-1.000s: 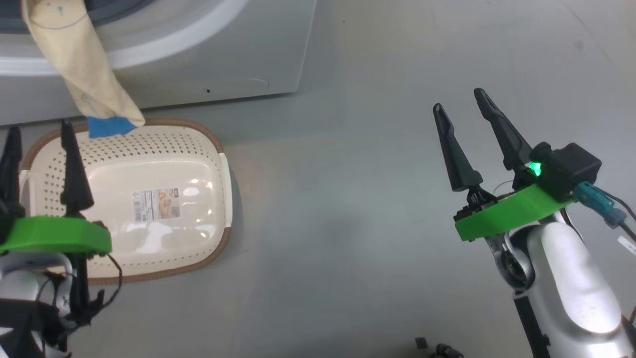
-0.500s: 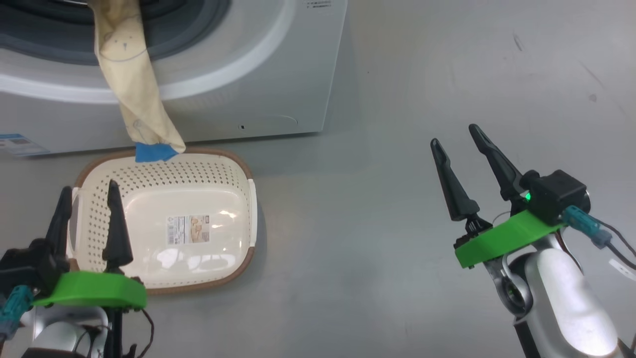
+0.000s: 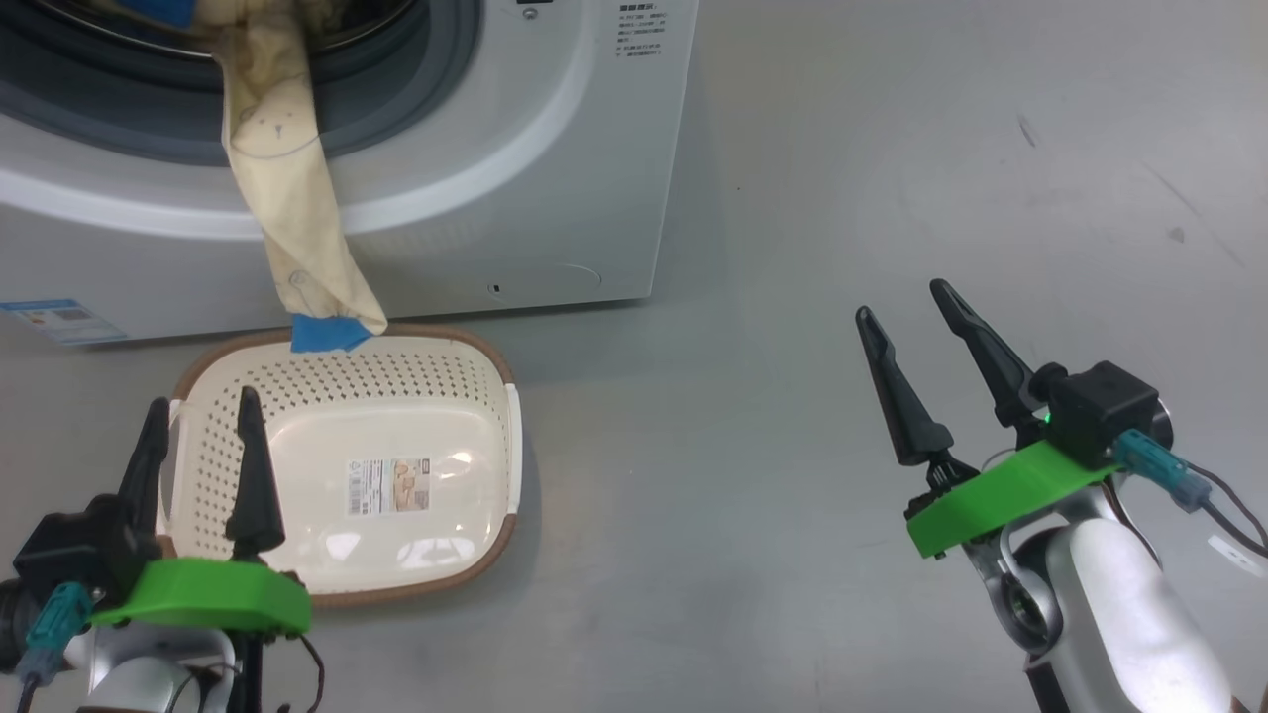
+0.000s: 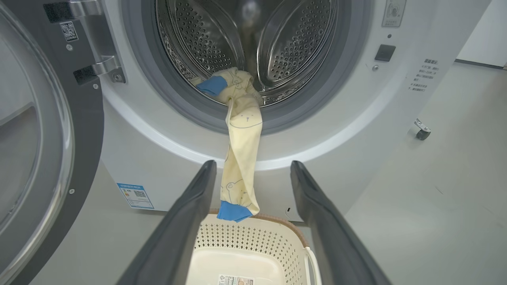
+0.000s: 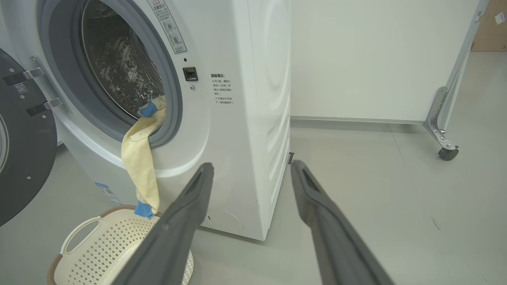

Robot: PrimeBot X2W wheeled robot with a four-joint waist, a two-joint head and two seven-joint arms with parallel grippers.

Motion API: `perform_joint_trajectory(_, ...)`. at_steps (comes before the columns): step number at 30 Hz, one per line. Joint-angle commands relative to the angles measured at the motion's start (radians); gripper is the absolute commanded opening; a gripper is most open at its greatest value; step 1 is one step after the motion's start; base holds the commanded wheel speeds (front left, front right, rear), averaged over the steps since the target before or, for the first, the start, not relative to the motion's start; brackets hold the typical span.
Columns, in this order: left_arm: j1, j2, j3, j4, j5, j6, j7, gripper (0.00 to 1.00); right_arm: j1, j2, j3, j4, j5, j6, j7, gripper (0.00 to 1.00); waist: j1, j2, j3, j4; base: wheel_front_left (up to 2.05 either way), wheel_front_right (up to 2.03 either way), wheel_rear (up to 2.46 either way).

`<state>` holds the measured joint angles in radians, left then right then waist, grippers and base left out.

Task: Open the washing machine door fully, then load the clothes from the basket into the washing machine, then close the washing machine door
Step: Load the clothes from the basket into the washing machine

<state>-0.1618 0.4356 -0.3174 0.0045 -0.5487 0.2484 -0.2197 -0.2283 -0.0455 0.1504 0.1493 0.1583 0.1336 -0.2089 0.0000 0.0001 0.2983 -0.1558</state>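
Over grey floor (image 3: 753, 495), the clothes (image 3: 297, 228) hang from the washing machine (image 3: 555, 149) ahead of the left pincer (image 3: 202, 396), spread wide, empty.

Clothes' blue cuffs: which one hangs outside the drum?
The lower cuff, at the end of the leg hanging down the washing machine front above the basket rim. The other cuff sits up in the drum mouth.

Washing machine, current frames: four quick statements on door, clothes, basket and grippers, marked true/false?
1. The clothes lie wholly inside the washing machine. False: one part hangs out over the gasket, towards the basket.
2. The washing machine door stands open. True.
3. The left gripper grips the clothes. False: it is open, holding nothing.
4. The right gripper is open, over bare floor. True.
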Motion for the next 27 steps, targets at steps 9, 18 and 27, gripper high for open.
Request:
perform_joint_trajectory(9, -0.040, 0.011, 0.026, 0.005, -0.021, 0.091, 0.008, 1.00, 0.006, -0.005, 0.024, -0.053, -0.001, -0.003, 0.012, 1.00, 0.0000, -0.0001, 0.010, -0.003, 0.00, 0.00, 0.00)
perform_joint_trajectory(18, -0.152, 0.009, 0.009, 0.117, -0.054, 0.020, 0.041, 1.00, -0.018, -0.005, 0.051, -0.060, 0.022, -0.003, 0.007, 1.00, 0.0000, -0.0001, 0.061, -0.033, 0.00, 0.00, 0.00)
perform_joint_trajectory(27, -0.365, 0.015, 0.003, 0.348, -0.113, -0.108, 0.103, 1.00, -0.069, -0.005, 0.091, -0.041, 0.074, -0.003, -0.028, 1.00, 0.0000, -0.0001, 0.165, -0.103, 0.00, 0.00, 0.00)
